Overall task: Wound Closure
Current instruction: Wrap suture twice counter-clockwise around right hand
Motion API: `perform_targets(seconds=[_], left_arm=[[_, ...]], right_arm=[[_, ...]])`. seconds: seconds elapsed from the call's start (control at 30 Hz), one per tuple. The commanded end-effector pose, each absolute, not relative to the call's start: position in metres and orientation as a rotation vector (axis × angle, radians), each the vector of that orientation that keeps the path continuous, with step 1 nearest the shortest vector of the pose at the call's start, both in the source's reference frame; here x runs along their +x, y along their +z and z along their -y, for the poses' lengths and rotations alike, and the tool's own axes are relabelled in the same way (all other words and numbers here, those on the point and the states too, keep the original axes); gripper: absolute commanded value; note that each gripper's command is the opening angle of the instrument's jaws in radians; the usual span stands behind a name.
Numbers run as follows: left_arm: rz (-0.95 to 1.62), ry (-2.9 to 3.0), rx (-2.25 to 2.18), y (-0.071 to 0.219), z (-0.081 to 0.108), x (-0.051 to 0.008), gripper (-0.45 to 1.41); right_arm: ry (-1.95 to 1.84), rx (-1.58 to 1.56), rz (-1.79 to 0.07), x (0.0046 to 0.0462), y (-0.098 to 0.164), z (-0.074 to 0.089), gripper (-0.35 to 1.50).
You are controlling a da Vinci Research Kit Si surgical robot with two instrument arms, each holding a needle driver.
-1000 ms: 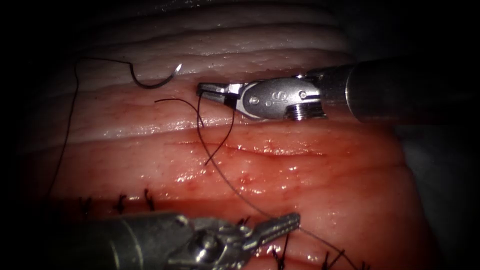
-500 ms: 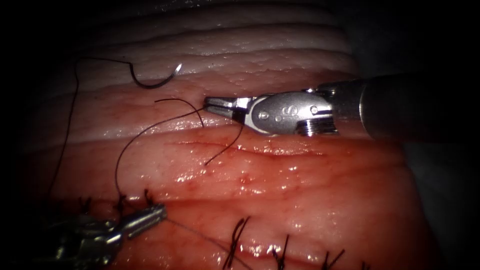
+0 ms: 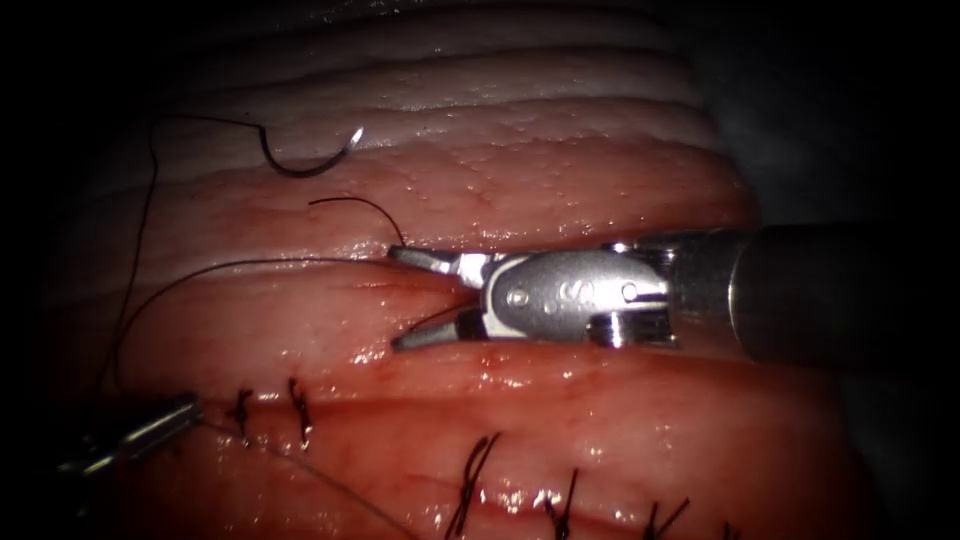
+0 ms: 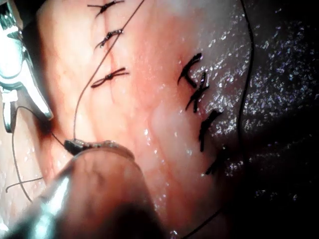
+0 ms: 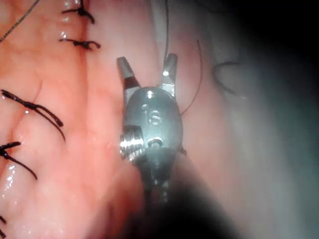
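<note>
The curved needle point(image 3: 300, 165) lies free on the pale tissue point(image 3: 560, 150) at the upper left, above the stitched cut point(image 3: 475, 480), and neither tool holds it. Thread point(image 3: 135, 260) trails from its tail down the left side. My right tool point(image 3: 396, 298) stands open mid-picture with nothing gripped; a slack strand point(image 3: 250, 262) runs past its upper jaw, and a short thread end point(image 3: 355, 203) curls just above. The right wrist view shows the same spread jaws of the right tool point(image 5: 147, 64). My left tool point(image 3: 150, 430), at the lower left, is shut on the thread point(image 4: 82, 94) at its tip point(image 4: 75, 146).
Several dark stitches point(image 3: 298, 400) cross the cut along the bottom of the endoscope view, and they also appear in the left wrist view point(image 4: 109, 77). Red fluid wets the tissue point(image 3: 520, 380) below the right tool. The right tool's shaft point(image 3: 830, 290) comes in from the right.
The left tool has moved left along the cut with the thread, drawing the strand out. The right tool has dropped lower and opened its jaws, letting go of the thread.
</note>
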State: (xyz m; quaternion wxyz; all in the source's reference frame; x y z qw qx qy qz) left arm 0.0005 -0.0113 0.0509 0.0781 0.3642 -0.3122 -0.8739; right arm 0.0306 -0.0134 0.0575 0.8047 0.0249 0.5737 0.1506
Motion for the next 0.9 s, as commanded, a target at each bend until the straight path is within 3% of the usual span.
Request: perform_targets(seconds=[0.03,0.23,0.3,0.37,0.4,0.43,0.5,0.9], left_arm=[[0.938,-2.618,1.084,0.0515,0.0115,0.0001,-0.45],[0.941,-2.613,1.078,0.0514,0.0122,0.001,-0.45],[0.941,-2.614,1.077,0.0513,0.0122,0.0011,-0.45],[0.94,-2.616,1.076,0.0511,0.0122,0.001,-0.45],[0.941,-2.619,1.072,0.0511,0.0121,0.001,-0.45],[0.941,-2.62,1.071,0.051,0.0121,0.0009,-0.45],[0.94,-2.622,1.07,0.0509,0.012,0.0008,-0.45],[0.904,-2.577,1.175,0.0505,0.0104,0.0007,-0.45]], right_arm=[[0.329,0.066,-1.245,0.0302,0.0581,0.0123,1.4],[0.376,0.099,-1.343,0.0267,0.0576,0.0084,1.47],[0.37,0.126,-1.362,0.026,0.0575,0.007,1.33],[0.376,0.158,-1.381,0.0258,0.0575,0.0061,1.03],[0.376,0.16,-1.388,0.0259,0.0577,0.0058,0.8],[0.383,0.173,-1.394,0.026,0.058,0.0053,0.51],[0.414,0.163,-1.371,0.0264,0.0587,0.0049,-0.35],[0.326,0.265,-1.335,0.0316,0.0658,0.0054,-0.35]])
